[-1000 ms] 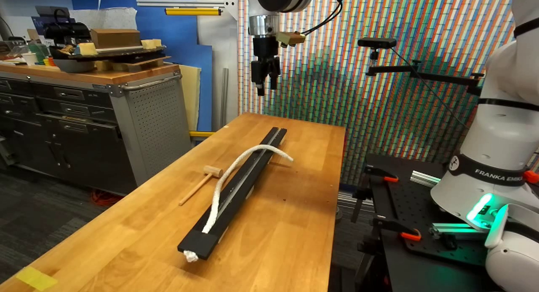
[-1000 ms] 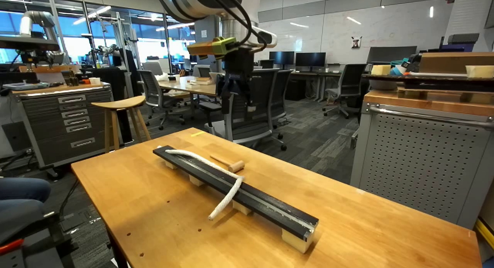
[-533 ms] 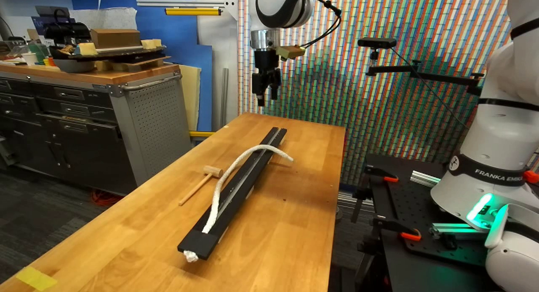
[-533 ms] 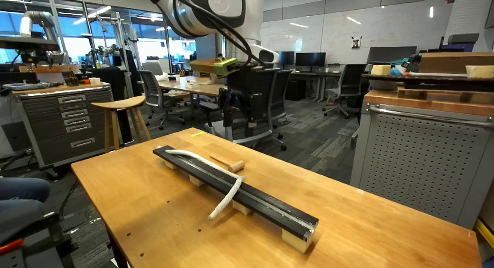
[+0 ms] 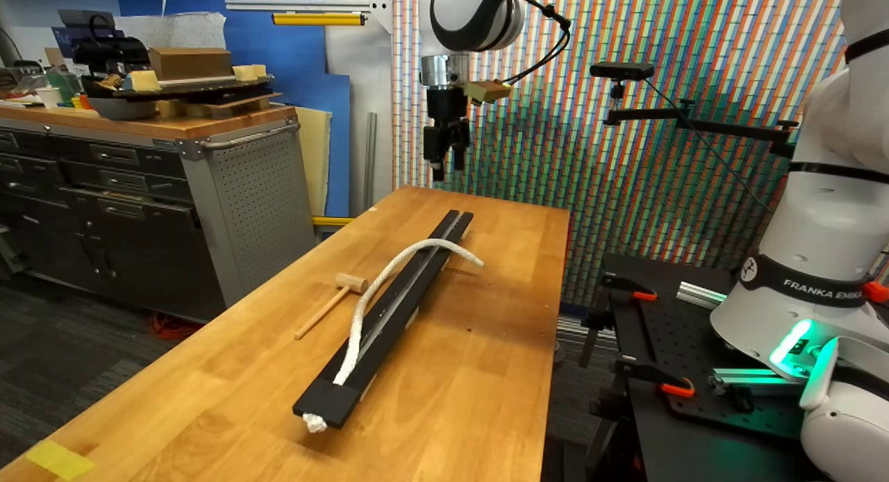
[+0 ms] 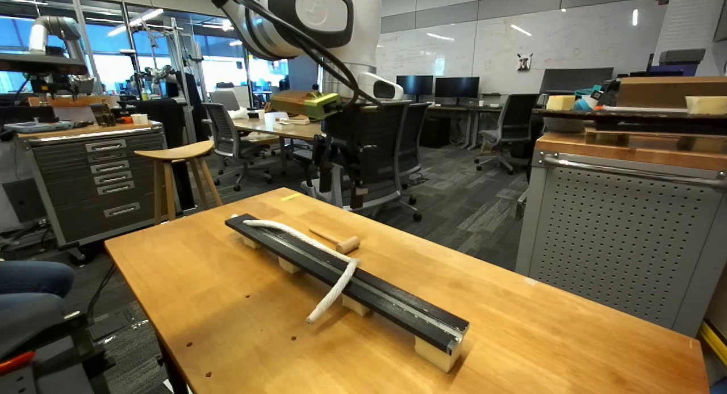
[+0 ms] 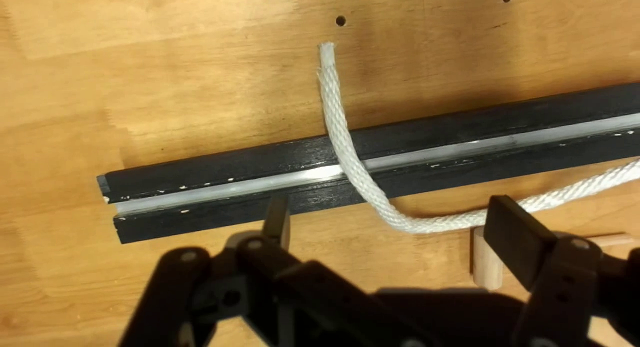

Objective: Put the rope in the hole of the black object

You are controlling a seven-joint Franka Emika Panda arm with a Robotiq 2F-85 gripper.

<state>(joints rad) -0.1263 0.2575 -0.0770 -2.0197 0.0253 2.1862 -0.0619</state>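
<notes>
In an exterior view the arm (image 5: 476,17) reached in from the top of the frame, near the centre, its wrist upright and the gripper (image 5: 449,168) pointing straight down. There the gripper showed just above the far edge of the table (image 5: 486,371). In the wrist view its two fingers (image 7: 520,242) stood spread wide, one left of lower centre, one at lower right.

The black bar (image 5: 407,308) ran in an exterior view from the lower left of centre to a little above mid-frame, its upper end short of the far edge. Wood stretched from the bar's right flank to the table's right edge; on the left, a wooden mallet (image 5: 351,283) lay near the bar. In an exterior view pale blocks (image 6: 437,353) raised the bar off the tabletop. The wrist view showed more wood past the bar's left end.

The rope (image 7: 400,221) lay below the gripper and apart from it. In the wrist view its loose end pointed to top centre; it crossed over the groove (image 7: 425,154) mid-frame, curved into the space between the fingers, and ran off right, partly hidden by the finger there. In both exterior views the rope arched out on the mallet's side and met the bar near its capped end.
</notes>
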